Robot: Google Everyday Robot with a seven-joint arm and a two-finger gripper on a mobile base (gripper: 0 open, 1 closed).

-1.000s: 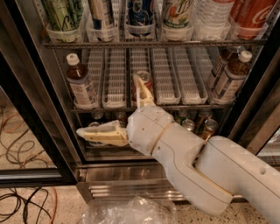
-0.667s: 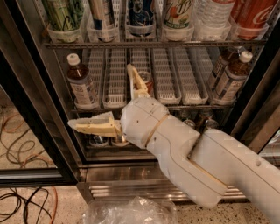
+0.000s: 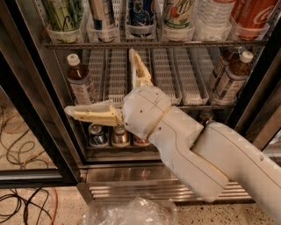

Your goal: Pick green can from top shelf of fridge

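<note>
Since the earlier frame, the gripper [image 3: 100, 81] has been raised a little in front of the fridge [image 3: 30, 88], so that its upper fingertip is now seen just below the top shelf [image 3: 153, 44]. The two fingers are spread wide apart and nothing is held between them: one finger is pointed up along the empty white lane trays of the middle rack, and the other is stretched out to the left, below a brown bottle with a white cap [image 3: 79, 83]. The green can [image 3: 65, 14] is seen standing upright in the leftmost visible cup-fronted tray on the top shelf, above and to the left of the gripper and untouched by it. Further right along the same shelf, a blue can [image 3: 141, 12], a white-and-green can [image 3: 178, 12] and a red Coca-Cola can [image 3: 253, 14] are lined up. Two more brown bottles [image 3: 232, 75] are seen at the right end of the middle rack. Short cans [image 3: 99, 134] are set on the rack beneath the arm. Crumpled clear plastic [image 3: 131, 213] is seen on the floor before the stainless-steel base.
</note>
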